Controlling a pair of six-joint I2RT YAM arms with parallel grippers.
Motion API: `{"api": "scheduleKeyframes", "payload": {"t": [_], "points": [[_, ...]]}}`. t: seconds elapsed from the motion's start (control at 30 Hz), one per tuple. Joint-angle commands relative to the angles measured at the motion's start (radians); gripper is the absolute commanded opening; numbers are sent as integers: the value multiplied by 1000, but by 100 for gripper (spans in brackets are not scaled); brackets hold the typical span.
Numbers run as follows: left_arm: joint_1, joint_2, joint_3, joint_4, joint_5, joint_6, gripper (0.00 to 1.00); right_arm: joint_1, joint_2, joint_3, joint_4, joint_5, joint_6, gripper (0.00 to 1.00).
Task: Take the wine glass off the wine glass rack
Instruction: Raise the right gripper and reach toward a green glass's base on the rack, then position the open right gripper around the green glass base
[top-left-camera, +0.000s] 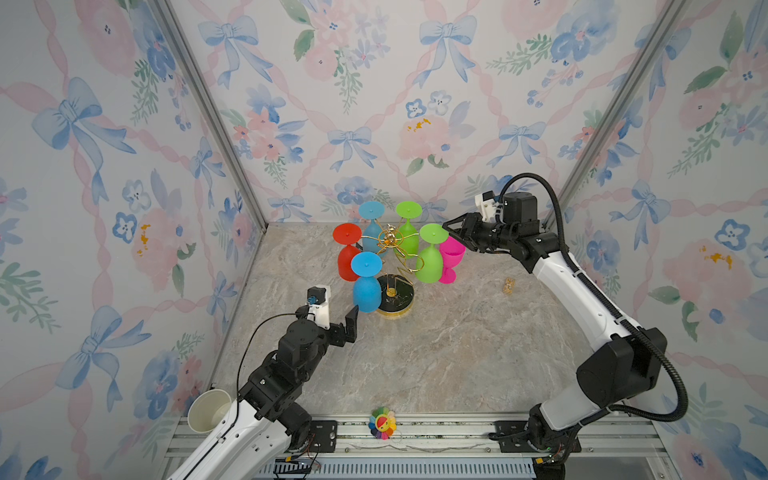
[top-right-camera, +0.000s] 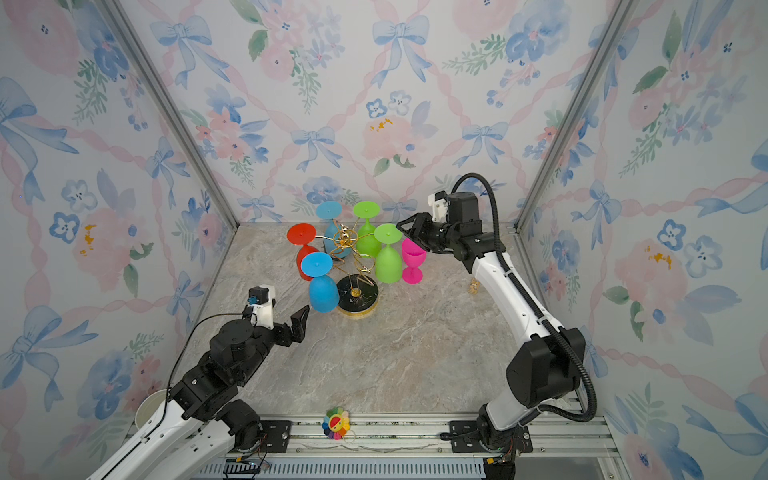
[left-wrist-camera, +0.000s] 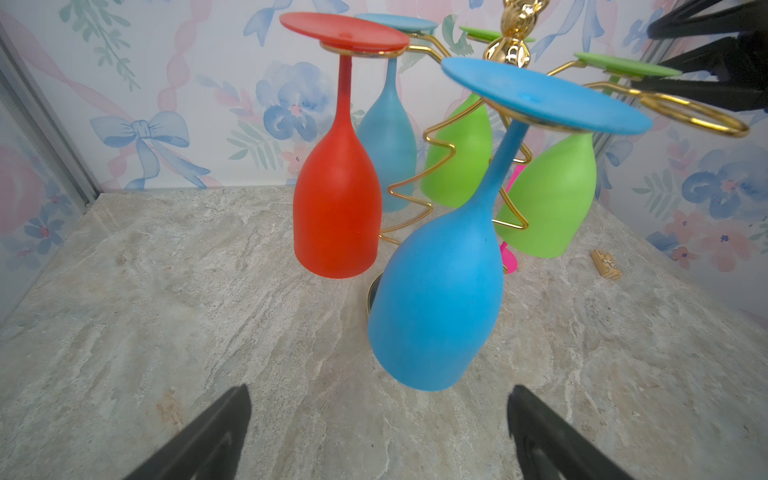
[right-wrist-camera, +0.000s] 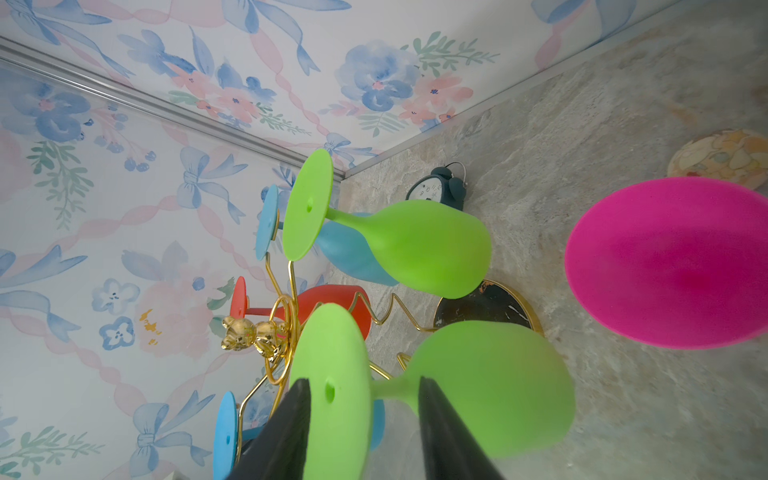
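The gold wire wine glass rack (top-left-camera: 395, 297) (top-right-camera: 357, 297) stands at the back of the table with several glasses hanging upside down. My right gripper (top-left-camera: 446, 232) (top-right-camera: 401, 230) (right-wrist-camera: 365, 380) straddles the foot of a green wine glass (top-left-camera: 430, 266) (top-right-camera: 388, 264) (right-wrist-camera: 490, 386) hanging on the rack's right arm. One finger lies over the foot and the other beside the stem, with a gap showing. My left gripper (top-left-camera: 347, 326) (top-right-camera: 297, 322) (left-wrist-camera: 379, 388) is wide open just in front of a hanging blue glass (top-left-camera: 367, 291) (left-wrist-camera: 436, 299), touching nothing.
A pink glass (top-left-camera: 451, 257) (right-wrist-camera: 669, 262) stands upright on the table right of the rack, under my right gripper. A cork (top-left-camera: 508, 286) lies further right. An alarm clock (right-wrist-camera: 436, 189) sits behind the rack. A paper cup (top-left-camera: 208, 411) and a flower toy (top-left-camera: 382, 423) are at the front.
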Motion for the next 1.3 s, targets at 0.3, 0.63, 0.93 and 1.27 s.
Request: {"api": "scheduleKeyframes", "payload": {"t": [0.3,0.63,0.93,1.27], "points": [[18,-2,14,-1,1,-9,98,8,26,-18,55,-52,38,30],[27,2,13,0,10,-9,98,11,29,-30,75,-69,56,24],[28,-1,13,-1,11,-9,98,9,20,-30,72,-70,56,13],[29,-4,14,-1,8,-9,98,9,4,-38,86,-71,70,6]]}}
